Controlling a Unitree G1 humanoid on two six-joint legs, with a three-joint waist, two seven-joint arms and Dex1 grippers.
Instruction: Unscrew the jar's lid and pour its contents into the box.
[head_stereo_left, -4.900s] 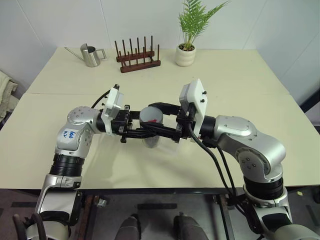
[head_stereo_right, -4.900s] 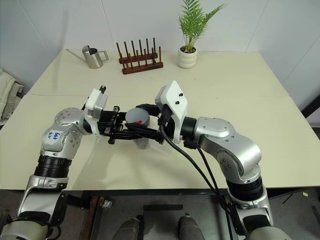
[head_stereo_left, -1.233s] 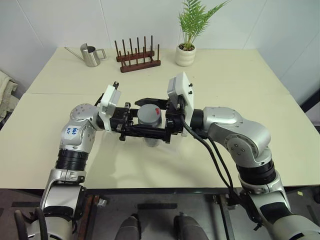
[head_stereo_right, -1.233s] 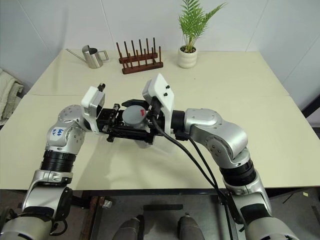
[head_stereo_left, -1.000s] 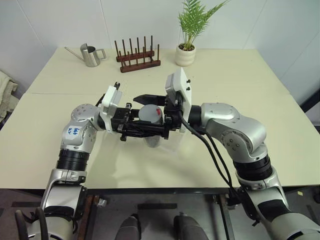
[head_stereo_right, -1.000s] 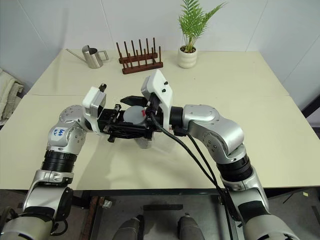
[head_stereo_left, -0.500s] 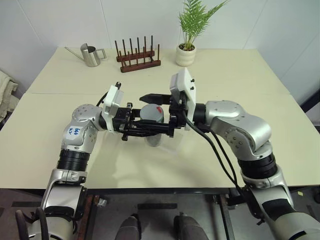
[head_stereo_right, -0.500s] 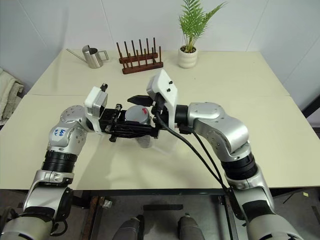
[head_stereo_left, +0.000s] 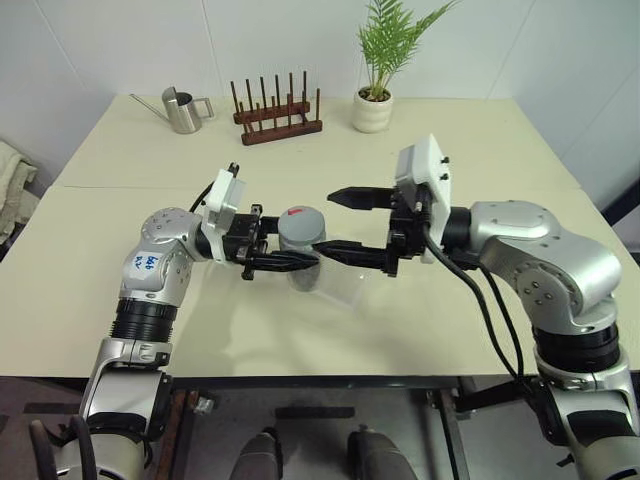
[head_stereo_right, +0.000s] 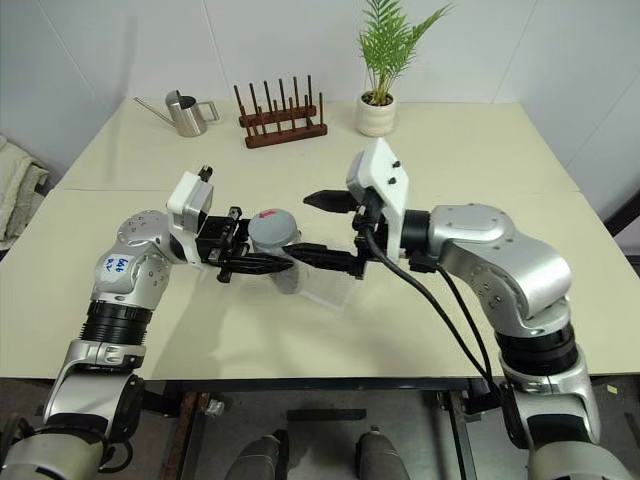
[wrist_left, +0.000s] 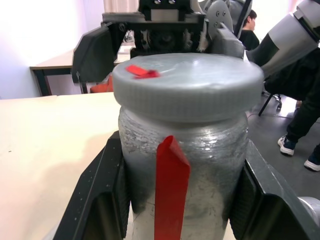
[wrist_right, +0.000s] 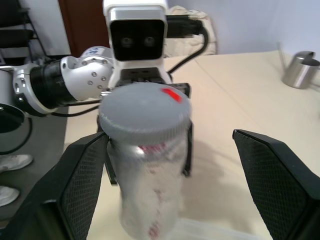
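Note:
My left gripper (head_stereo_left: 303, 259) is shut on the jar (head_stereo_left: 303, 274), holding it upright above the table; black fingers (wrist_left: 95, 200) press on both sides of its silvery body. The grey lid (head_stereo_left: 302, 226) with a small red mark sits on the jar's top. My right gripper (head_stereo_left: 345, 225) stands open just to the right of the lid, level with it and not touching, its wide pads (wrist_right: 85, 185) on either side of the jar (wrist_right: 145, 175). The clear box (head_stereo_left: 355, 290) lies on the table below and right of the jar. The contents show through the jar's wall.
At the table's far side stand a steel watering can (head_stereo_left: 180, 108), a wooden peg rack (head_stereo_left: 278, 115) and a potted plant (head_stereo_left: 372, 100). A cloth (head_stereo_left: 10, 185) hangs off the left edge. A person (wrist_left: 250, 25) sits in the background.
My right gripper, which reached around the lid a second ago, has drawn back to the right, still open. The lid remains on the jar. The left gripper and jar have stayed put.

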